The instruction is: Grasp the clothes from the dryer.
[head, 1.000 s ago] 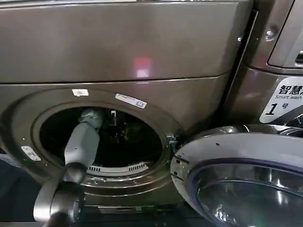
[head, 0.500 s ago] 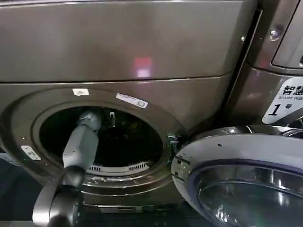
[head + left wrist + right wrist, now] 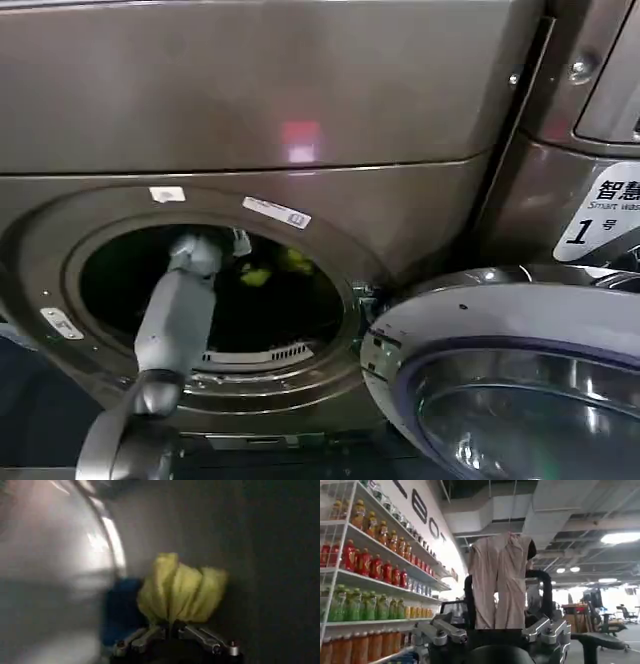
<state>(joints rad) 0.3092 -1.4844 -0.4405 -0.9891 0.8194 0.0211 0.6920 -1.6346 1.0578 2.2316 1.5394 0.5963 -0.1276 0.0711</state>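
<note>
Inside the dryer [image 3: 300, 120], through its round porthole, the left arm reaches into the dark drum. Left gripper [image 3: 172, 629]: fingers closed together on the yellow-green clothes [image 3: 181, 591], which bunch up just above the fingertips; a dark blue garment [image 3: 120, 607] lies touching beside them. Glass door [image 3: 500, 380]: swung open to the right. Right gripper [image 3: 495, 630]: away from the machine, fingers spread apart, facing a beige hanging garment [image 3: 497, 580] and drink shelves [image 3: 370, 570].

Left arm [image 3: 172, 318]: pale grey tapered forearm, dark metallic rounded elbow joint; silver-fingered hand [image 3: 172, 630].
</note>
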